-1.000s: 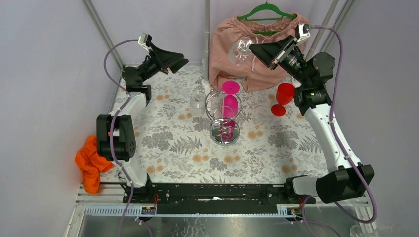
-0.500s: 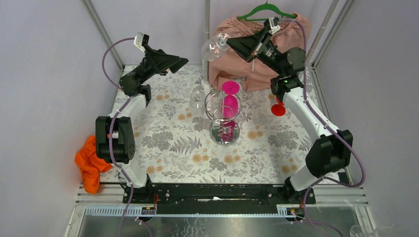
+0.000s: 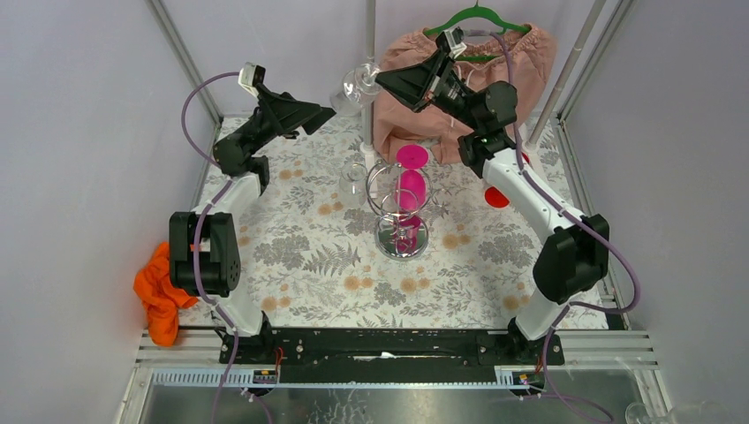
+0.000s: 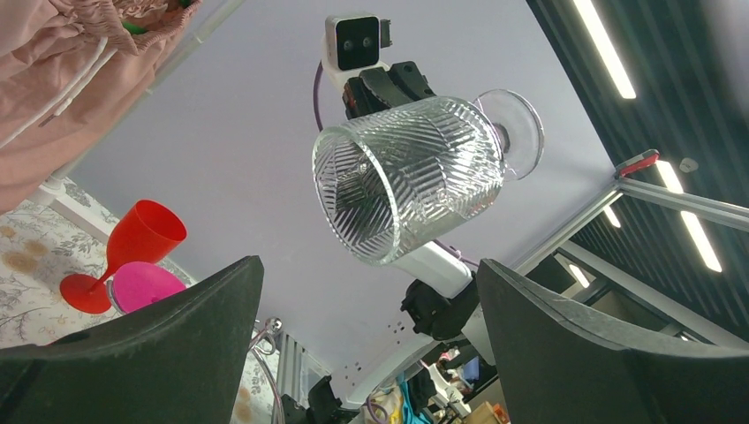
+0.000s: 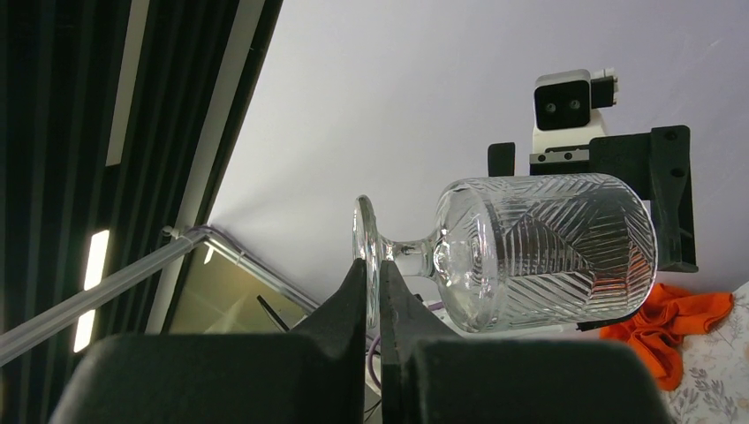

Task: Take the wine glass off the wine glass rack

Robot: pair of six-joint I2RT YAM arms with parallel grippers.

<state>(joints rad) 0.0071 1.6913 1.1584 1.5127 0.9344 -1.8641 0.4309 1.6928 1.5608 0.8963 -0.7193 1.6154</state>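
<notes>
While the wine glass rack (image 3: 402,237) below the hands holds a pink glass (image 3: 411,181), the empty wine glass (image 5: 548,252) lies level in the air, its foot pinched in the closed right hand (image 5: 373,274), its rim pointing at the wide-open left hand (image 3: 325,113) just beyond.

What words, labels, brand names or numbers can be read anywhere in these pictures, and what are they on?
No text can be read.
The clear wine glass bears only a cut pattern.
The tablecloth shows only leaves and flowers.
The white camera shows no lettering.
The clutter at the bottom of the left wrist view is too small and blurred to read.
</notes>
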